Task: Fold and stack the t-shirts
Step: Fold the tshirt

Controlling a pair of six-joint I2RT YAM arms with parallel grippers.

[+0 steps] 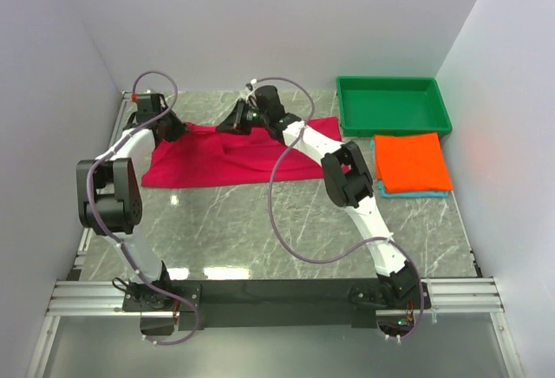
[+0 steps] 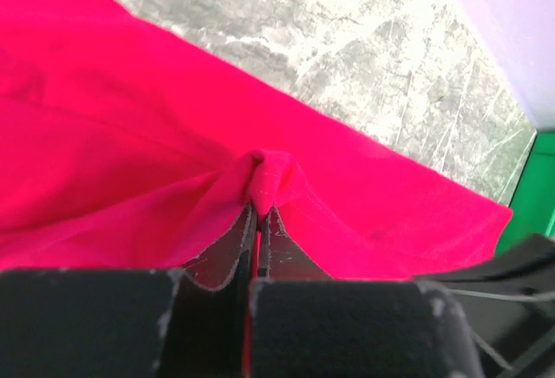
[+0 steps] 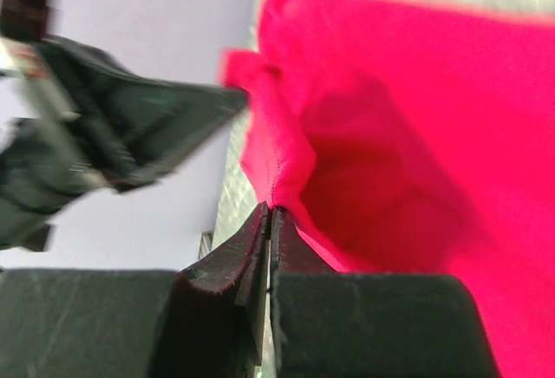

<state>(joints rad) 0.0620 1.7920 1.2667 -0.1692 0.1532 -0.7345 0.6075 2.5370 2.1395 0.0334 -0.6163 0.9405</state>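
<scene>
The crimson-pink t-shirt (image 1: pixel 217 159) lies partly folded across the far middle of the table. At its far left edge my left gripper (image 1: pixel 173 128) is shut on a pinch of the cloth (image 2: pixel 270 179). My right gripper (image 1: pixel 236 123) is shut on the shirt's far edge near the middle, where the fabric (image 3: pixel 286 148) rises from the closed fingertips (image 3: pixel 260 222). To the right, the bright orange t-shirt (image 1: pixel 411 161) sits folded on top of the teal t-shirt (image 1: pixel 414 192), of which only a thin edge shows.
A green plastic tray (image 1: pixel 392 106) stands at the far right, just behind the orange shirt. White walls close in the table at the back and on both sides. The marble tabletop (image 1: pixel 260 231) stretches toward the arm bases.
</scene>
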